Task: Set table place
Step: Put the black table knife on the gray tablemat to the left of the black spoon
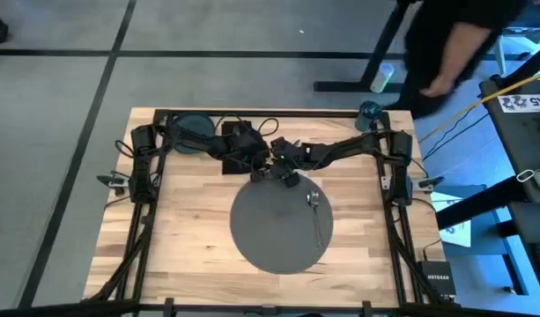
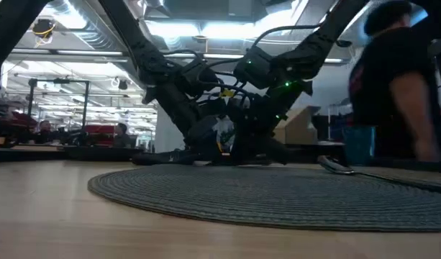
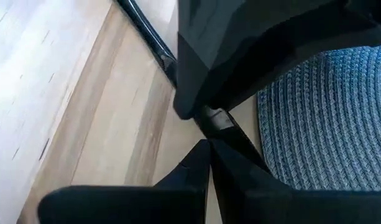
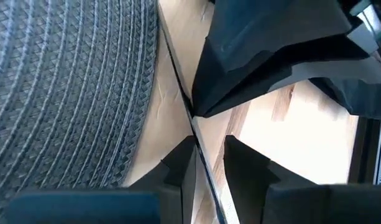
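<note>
High view: spoon [image 1: 315,211] on place [image 1: 281,225]; plate [image 1: 192,132] behind arms.

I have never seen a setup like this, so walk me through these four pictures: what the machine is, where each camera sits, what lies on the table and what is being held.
Two dark robot arms work at a wooden table. One camera looks straight down, one sits at tabletop height, and one rides on each wrist. A round grey placemat lies in the middle with a spoon on its right part. A dark plate and a teal cup sit near the far edge. Both grippers meet at the mat's far rim: the left gripper is shut and looks empty; the right gripper straddles a thin dark strip, possibly cutlery. A person passes behind.
</note>
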Robot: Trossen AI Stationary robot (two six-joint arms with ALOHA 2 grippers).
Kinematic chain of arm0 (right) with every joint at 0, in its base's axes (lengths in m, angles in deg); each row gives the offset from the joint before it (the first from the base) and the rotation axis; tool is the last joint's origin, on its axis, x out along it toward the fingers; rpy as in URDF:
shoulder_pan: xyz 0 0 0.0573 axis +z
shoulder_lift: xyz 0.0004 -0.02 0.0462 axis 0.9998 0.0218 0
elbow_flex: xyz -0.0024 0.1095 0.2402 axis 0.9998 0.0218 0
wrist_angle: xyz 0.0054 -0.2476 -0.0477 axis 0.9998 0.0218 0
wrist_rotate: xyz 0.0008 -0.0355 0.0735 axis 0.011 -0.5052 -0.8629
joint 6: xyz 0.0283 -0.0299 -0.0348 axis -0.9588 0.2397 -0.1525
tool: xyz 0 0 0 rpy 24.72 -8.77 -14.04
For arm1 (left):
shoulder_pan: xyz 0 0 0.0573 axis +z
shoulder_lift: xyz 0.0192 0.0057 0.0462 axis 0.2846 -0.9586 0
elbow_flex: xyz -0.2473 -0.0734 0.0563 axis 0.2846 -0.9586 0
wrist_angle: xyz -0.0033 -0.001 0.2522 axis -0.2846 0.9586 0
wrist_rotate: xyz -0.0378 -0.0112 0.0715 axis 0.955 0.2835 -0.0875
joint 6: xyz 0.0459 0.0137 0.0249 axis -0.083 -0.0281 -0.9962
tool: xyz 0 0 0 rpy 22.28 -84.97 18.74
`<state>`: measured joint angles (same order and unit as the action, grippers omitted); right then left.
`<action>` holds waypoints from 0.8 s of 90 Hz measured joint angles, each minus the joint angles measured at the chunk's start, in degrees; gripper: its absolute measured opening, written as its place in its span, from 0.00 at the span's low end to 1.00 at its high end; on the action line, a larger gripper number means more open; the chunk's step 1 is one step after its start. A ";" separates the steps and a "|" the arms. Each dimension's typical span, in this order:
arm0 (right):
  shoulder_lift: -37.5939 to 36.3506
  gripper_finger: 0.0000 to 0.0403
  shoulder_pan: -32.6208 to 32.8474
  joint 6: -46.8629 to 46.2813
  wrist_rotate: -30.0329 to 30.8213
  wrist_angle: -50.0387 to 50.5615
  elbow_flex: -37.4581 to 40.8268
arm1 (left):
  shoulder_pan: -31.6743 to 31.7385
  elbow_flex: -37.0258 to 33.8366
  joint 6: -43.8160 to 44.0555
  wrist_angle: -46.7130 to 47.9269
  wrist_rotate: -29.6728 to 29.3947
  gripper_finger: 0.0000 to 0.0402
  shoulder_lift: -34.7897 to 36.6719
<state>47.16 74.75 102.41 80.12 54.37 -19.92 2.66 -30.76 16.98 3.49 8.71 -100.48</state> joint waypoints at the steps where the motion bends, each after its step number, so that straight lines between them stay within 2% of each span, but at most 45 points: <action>1: 0.07 0.17 0.00 0.00 -0.17 -0.07 0.00 | -0.01 0.00 0.01 -0.01 0.01 0.00 0.00; 17: 1.50 0.16 0.00 -0.13 -2.74 -0.89 -0.15 | -0.08 0.00 0.01 -0.08 0.47 0.00 -0.02; 32: 2.21 0.03 0.00 -0.01 -3.05 -0.07 -0.27 | -0.08 0.00 0.11 -0.33 0.54 0.00 -0.02; 45: 2.25 0.01 0.07 0.00 -2.49 0.39 -0.31 | -0.08 0.00 0.42 -0.14 0.14 0.00 0.34; 72: 1.72 0.00 0.15 -0.37 -2.04 0.93 -0.24 | -0.35 -0.19 1.36 5.77 -7.25 0.00 6.44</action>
<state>48.88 74.90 102.04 78.08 55.30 -20.17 2.31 -30.95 18.34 9.26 1.46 -94.03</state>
